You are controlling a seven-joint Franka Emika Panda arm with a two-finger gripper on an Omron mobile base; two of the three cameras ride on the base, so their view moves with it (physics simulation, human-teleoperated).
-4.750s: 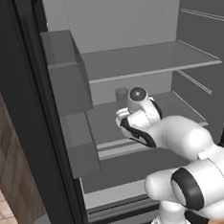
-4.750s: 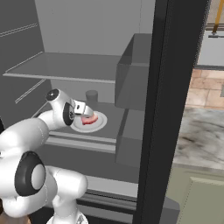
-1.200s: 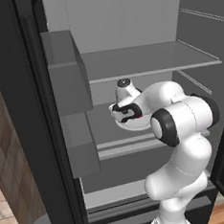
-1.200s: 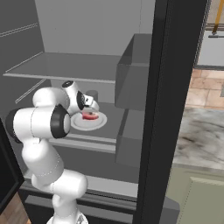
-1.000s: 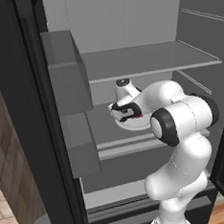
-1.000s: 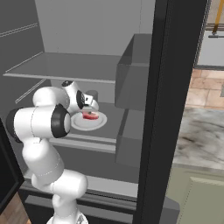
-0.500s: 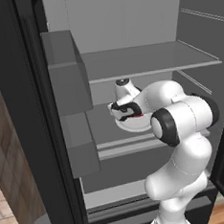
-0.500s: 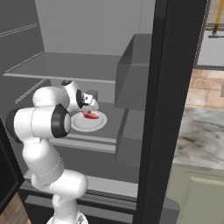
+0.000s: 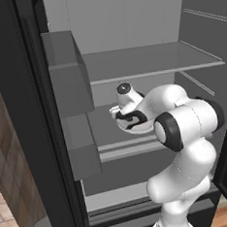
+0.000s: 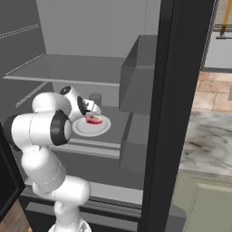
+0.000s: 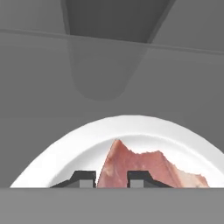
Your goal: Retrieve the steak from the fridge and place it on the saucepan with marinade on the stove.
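Inside the open fridge, on the middle shelf: steak lying on a round white plate, pink-red and raw, with a pointed tip and a ragged upper edge, paler streaks running across the flesh. Seen in the right base view as a small red lump over the back part of the plate, much smaller than the plate itself. Gripper reaching in from the front of the shelf, jaws pinched on the near end of the steak, one dark fingertip pressed to either side of the meat. Steak resting on the plate, whether lifted clear impossible to tell. From the left base view, gripper low over the plate's rim, meat itself hidden behind the hand. Behind the plate, a small grey cup standing upright near the back of the shelf, blurred and looming in the hand view. Grey door bin on the open door to the left, a second bin below it. Upper shelf bare and grey. Marbled counter to the right of the fridge in the right base view.
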